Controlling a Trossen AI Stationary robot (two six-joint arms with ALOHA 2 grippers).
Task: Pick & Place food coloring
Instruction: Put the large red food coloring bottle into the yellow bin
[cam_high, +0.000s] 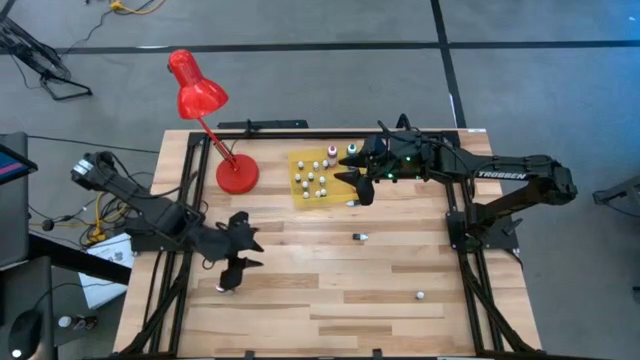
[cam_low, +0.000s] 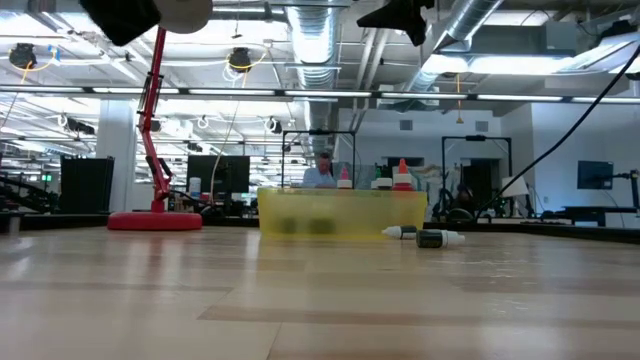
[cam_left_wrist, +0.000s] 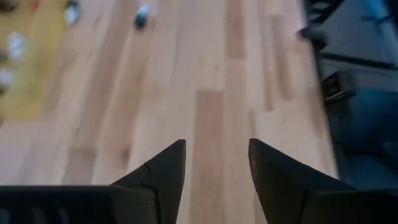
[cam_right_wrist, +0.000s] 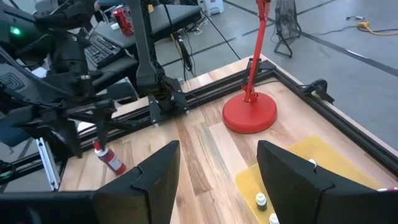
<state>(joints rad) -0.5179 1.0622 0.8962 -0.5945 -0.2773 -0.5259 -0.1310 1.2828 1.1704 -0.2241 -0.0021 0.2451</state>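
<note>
In the yellow bin (cam_high: 318, 175) stand food coloring bottles (cam_high: 312, 180); both arms' fingers spread.

Open wood in the middle, clutter along the far edge

The pale wooden plank tabletop (cam_high: 330, 290) lies mostly bare between the arms; only a few small bottles (cam_high: 359, 237) (cam_high: 421, 296) dot it. The red desk lamp (cam_high: 200, 110) and the bottle-crowded yellow bin (cam_high: 300, 160) block the far side.

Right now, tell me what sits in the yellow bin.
Small bottles with pale caps stand in the yellow bin, about ten showing as whitish dots. The right hand hangs over the bin's right edge and hides whatever lies under it.
</note>
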